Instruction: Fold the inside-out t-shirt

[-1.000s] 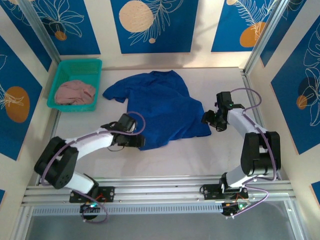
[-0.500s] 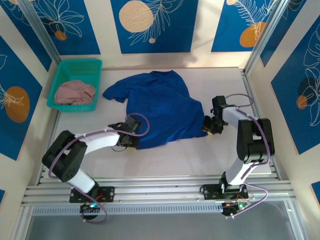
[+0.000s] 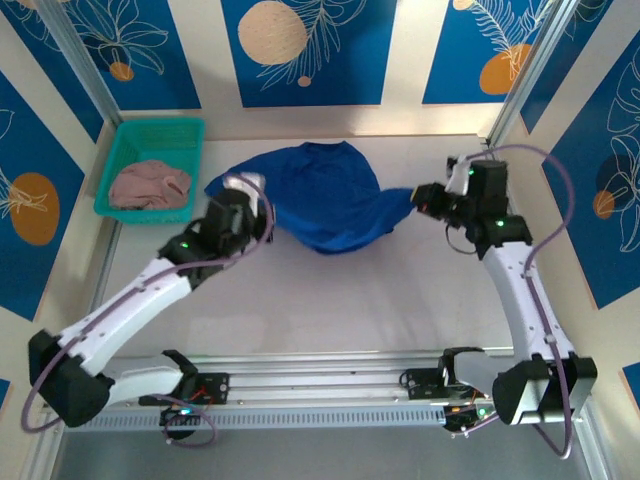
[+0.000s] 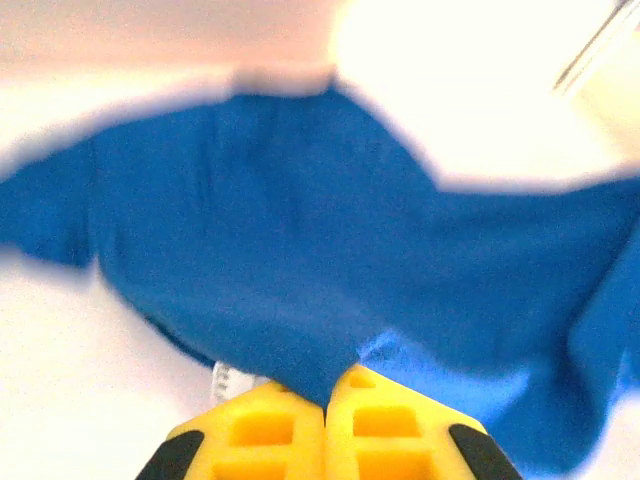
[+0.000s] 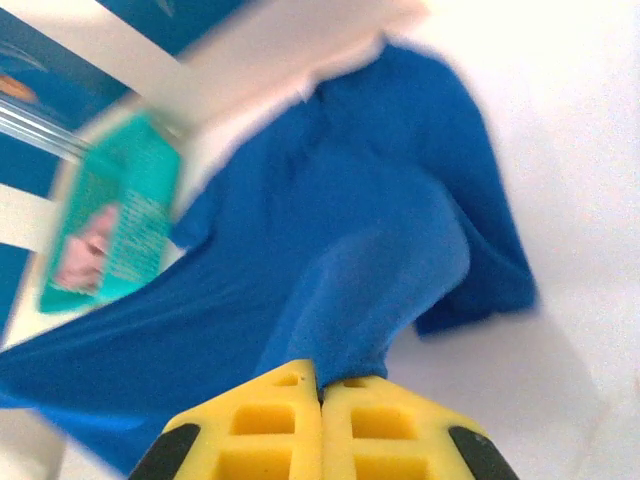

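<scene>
The blue t-shirt (image 3: 325,195) hangs stretched between my two grippers above the far half of the table, its lower fold sagging in the middle. My left gripper (image 3: 256,205) is shut on the shirt's left edge; in the left wrist view the yellow fingers (image 4: 262,430) pinch blue cloth (image 4: 330,250). My right gripper (image 3: 418,195) is shut on the shirt's right corner; in the right wrist view its yellow fingers (image 5: 270,435) clamp a bunched fold of the t-shirt (image 5: 330,230).
A teal basket (image 3: 120,175) holding a pink cloth (image 3: 150,185) stands at the far left, close to the shirt's left sleeve. The basket (image 5: 110,220) also shows blurred in the right wrist view. Metal frame rails line the table's sides.
Both grippers, which were low at the shirt's near corners, have lifted and carried those corners toward the far side. The shirt has gone from lying flat to hanging between them.
</scene>
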Robot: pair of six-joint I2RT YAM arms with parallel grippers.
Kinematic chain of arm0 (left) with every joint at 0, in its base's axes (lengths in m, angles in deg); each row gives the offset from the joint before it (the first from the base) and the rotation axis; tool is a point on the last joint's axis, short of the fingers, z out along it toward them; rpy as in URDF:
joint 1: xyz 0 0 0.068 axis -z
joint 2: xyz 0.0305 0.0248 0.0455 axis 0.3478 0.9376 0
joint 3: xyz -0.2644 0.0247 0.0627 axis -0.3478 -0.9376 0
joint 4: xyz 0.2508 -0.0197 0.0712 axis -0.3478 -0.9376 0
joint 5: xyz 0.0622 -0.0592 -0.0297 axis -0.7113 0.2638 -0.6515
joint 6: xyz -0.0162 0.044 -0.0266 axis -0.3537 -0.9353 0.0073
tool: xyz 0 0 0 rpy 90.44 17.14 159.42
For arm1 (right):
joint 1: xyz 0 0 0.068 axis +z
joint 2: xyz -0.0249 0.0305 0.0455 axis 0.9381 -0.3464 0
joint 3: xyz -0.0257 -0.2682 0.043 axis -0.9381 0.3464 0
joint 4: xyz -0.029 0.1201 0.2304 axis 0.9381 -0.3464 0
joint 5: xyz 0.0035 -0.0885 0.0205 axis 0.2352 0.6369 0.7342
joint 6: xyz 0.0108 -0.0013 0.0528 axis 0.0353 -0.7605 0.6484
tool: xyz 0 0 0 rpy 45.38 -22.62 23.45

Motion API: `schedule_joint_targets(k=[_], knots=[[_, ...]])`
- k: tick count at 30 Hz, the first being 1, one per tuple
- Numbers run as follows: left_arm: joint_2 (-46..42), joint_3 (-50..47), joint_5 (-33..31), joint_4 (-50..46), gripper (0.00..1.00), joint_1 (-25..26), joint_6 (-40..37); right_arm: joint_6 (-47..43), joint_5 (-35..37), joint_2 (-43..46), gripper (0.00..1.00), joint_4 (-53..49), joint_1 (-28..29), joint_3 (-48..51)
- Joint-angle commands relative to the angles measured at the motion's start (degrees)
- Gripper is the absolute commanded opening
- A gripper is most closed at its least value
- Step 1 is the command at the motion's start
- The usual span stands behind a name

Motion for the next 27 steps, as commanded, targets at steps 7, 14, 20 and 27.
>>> schedule_joint_targets(k=[7,14,20,27], knots=[[-0.8,31.7,-3.9,-13.3,0.0,1.9,-12.0,-4.5,7.7,5.8,0.0,-15.5,-1.3,-31.6],[4.7,45.9,-13.3,-18.4,0.0,0.6,-17.5,-6.2,11.3,4.2,0.0,-17.4,-1.2,-44.9],[14.5,49.1,-1.3,-18.7,0.0,-16.6,-8.9,-6.3,11.4,-4.7,0.0,-10.2,-1.2,-45.2],[29.0,74.6,2.1,-22.2,0.0,-19.7,-10.8,-4.9,9.0,-20.1,0.0,-3.5,-1.3,-60.1]])
